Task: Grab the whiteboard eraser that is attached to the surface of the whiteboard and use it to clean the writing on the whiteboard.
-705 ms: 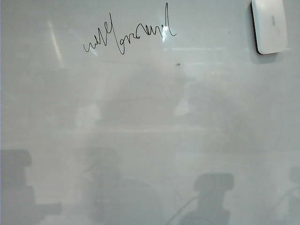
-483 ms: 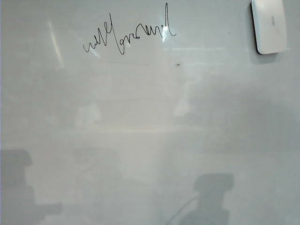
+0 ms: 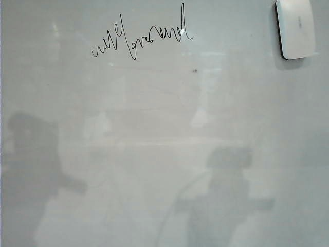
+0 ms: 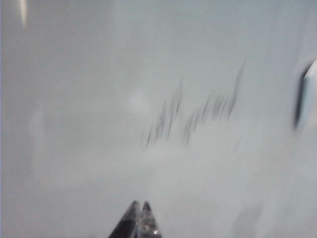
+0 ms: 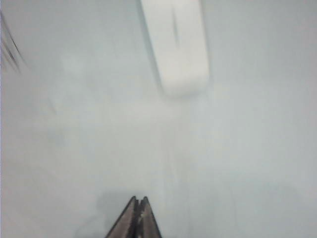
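- The eraser (image 3: 295, 28) sits stuck to the whiteboard (image 3: 164, 154) at one o'clock, untouched.
- The writing (image 3: 139, 38) lies at eleven o'clock, uncleaned.
- The right gripper (image 5: 137, 208) is pinched closed and empty, aimed toward the eraser.
- The left gripper (image 4: 139, 210) is also closed and holds nothing.

Whiteboard (image 3: 154, 154) bearing eraser (image 3: 296, 27), seemingly writing (image 3: 141, 37)
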